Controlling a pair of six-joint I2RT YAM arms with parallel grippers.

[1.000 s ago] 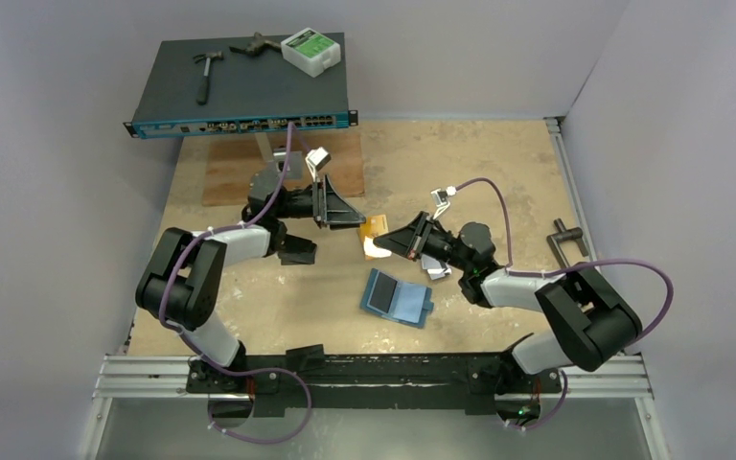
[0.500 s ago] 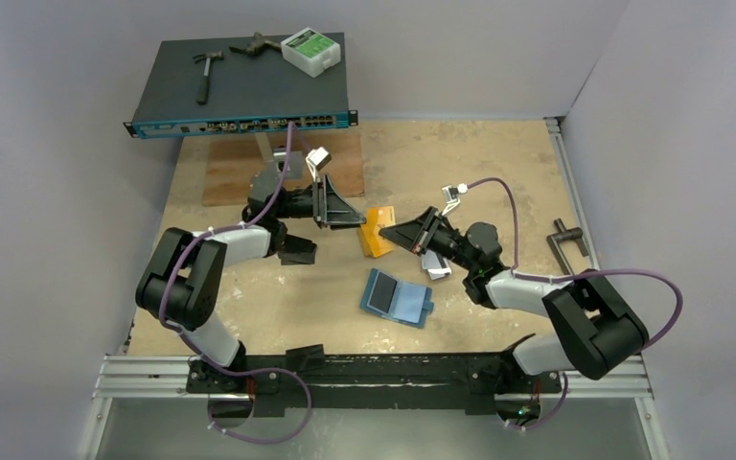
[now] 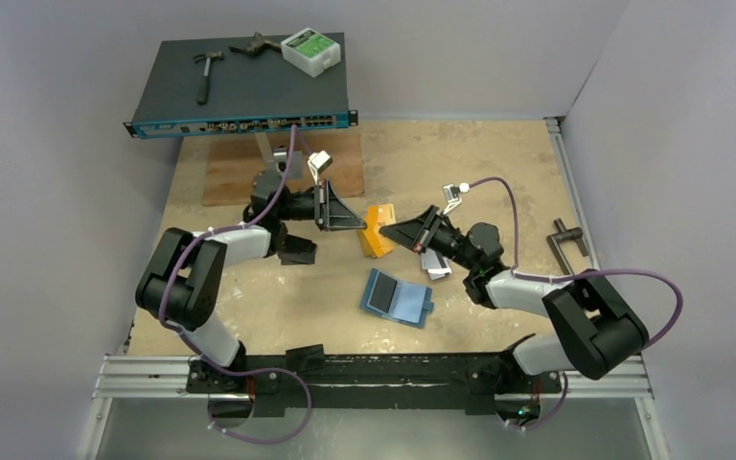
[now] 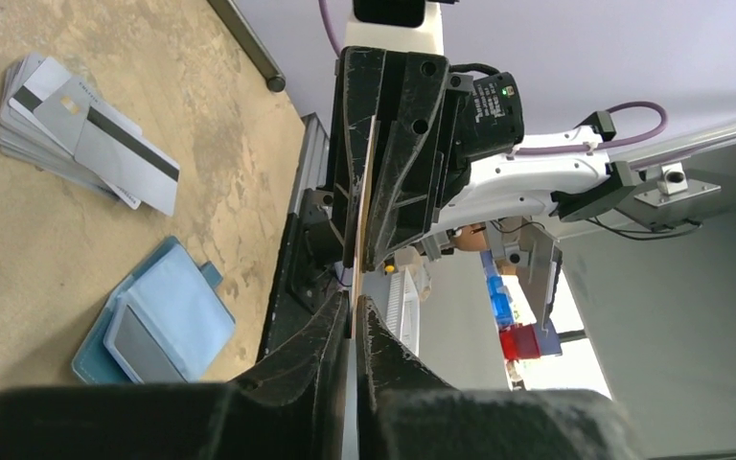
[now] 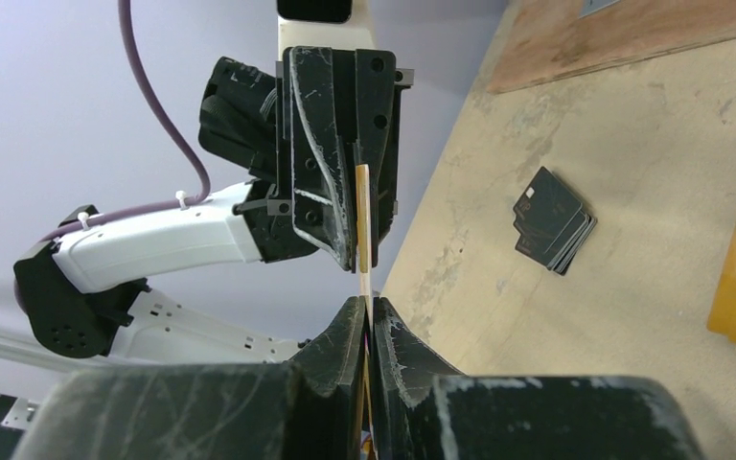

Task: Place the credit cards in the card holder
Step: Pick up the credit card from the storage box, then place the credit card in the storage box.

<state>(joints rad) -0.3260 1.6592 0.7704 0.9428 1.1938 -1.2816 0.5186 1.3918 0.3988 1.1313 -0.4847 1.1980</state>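
Note:
One orange-gold credit card point(image 4: 361, 225) stands edge-on in the air between my two grippers. My left gripper point(image 4: 355, 305) is shut on one end of it and my right gripper point(image 5: 365, 305) on the other, tip to tip above the table point(image 3: 498, 172). Below them lies a stack of orange-gold cards point(image 3: 375, 240). Silver-grey cards with dark stripes point(image 4: 81, 139) are fanned out just right of it. The teal-blue card holder point(image 3: 398, 297) lies open and flat near the front, apart from both grippers.
A dark network switch point(image 3: 240, 91) at the back left carries a hammer point(image 3: 206, 72) and a white box point(image 3: 311, 50). A wooden board point(image 3: 240, 172) lies in front of it. A black stack point(image 5: 551, 220) sits under the left arm, and a black handle point(image 3: 565, 244) at the right edge.
My right gripper, already holding a card up near the left gripper, moved slightly up and sideways. The left jaws, open before, have closed on that card.

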